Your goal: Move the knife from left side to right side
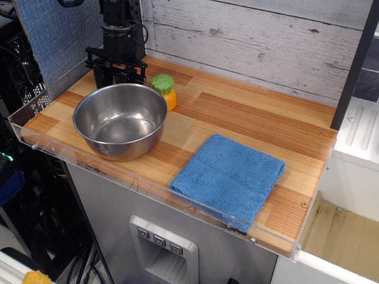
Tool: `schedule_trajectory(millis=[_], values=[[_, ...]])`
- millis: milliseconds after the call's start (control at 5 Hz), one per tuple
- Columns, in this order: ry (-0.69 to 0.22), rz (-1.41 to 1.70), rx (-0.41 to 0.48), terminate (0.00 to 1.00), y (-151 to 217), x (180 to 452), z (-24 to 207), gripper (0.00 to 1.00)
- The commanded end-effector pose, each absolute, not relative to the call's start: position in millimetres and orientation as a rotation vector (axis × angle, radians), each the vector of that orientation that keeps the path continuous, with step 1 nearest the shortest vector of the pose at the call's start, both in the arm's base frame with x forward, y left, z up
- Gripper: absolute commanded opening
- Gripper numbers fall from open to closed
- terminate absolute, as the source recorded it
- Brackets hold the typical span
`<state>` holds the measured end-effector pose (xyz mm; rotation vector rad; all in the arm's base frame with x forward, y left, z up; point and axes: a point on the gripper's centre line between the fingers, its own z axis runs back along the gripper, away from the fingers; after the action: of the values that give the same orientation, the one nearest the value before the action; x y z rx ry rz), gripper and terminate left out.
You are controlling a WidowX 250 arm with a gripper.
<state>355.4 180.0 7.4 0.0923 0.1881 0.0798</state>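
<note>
My gripper stands at the back left of the wooden counter, right behind the large steel bowl. Its black fingers point straight down and are spread apart, so it is open. Their tips are hidden behind the bowl's far rim. The small toy spoon with the light-blue handle does not show; the spot behind the bowl under the gripper is hidden. I see nothing held between the fingers.
An orange toy with a green top stands just right of the gripper. A folded blue cloth lies at the front right. A clear plastic lip edges the counter. A grey plank wall runs behind.
</note>
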Motion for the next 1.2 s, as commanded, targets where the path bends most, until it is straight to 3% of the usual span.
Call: schedule_trajectory(millis=[0, 400, 600, 1000], values=[[0.128, 0.142, 0.099, 0.0, 192.2, 336.4, 44.0, 0.0], [0.061, 0.241, 0.168, 0.0, 199.0, 317.6, 104.6, 0.0], [0.027, 0.231, 0.16, 0.0, 180.2, 315.7, 130.9, 0.0], [-0.052, 0.098, 0.016, 0.0, 95.1, 302.7, 171.3, 0.0]])
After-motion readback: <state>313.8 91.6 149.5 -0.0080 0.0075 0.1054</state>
